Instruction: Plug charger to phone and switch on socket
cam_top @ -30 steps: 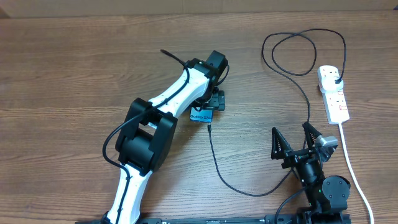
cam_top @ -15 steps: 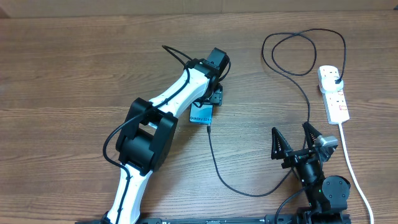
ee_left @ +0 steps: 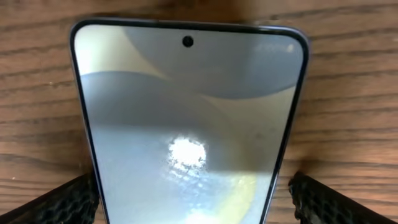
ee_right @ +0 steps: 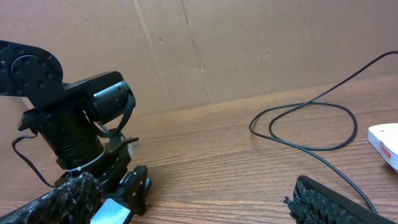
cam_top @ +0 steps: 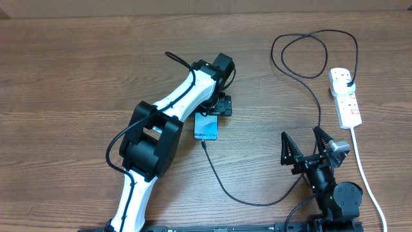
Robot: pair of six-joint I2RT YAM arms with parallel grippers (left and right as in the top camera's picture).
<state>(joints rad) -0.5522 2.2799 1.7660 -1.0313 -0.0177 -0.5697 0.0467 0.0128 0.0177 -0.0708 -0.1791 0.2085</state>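
Note:
The phone [cam_top: 206, 126] lies flat on the wooden table, blue screen up; it fills the left wrist view [ee_left: 186, 124]. My left gripper [cam_top: 211, 113] stands open over its far end, one fingertip [ee_left: 62, 204] on each side of it. The black charger [cam_top: 261, 203] cable meets the phone's near end, curves across the table and loops up to the white socket [cam_top: 346, 98] at the right, where its black plug [cam_top: 348, 81] sits. My right gripper [cam_top: 308, 147] stands open and empty near the front right. The right wrist view shows the charger [ee_right: 360, 73] and a corner of the socket [ee_right: 385, 140].
The socket's thick white cord [cam_top: 364, 167] runs down the right side past my right arm's base [cam_top: 335, 193]. The left arm [cam_top: 161, 129] stretches diagonally across the table's middle. A cardboard wall [ee_right: 217, 50] stands behind the table.
The phone has slid toward the near edge, more of it showing out from under the left gripper, and the cable end moved left with it. The right arm has not moved.

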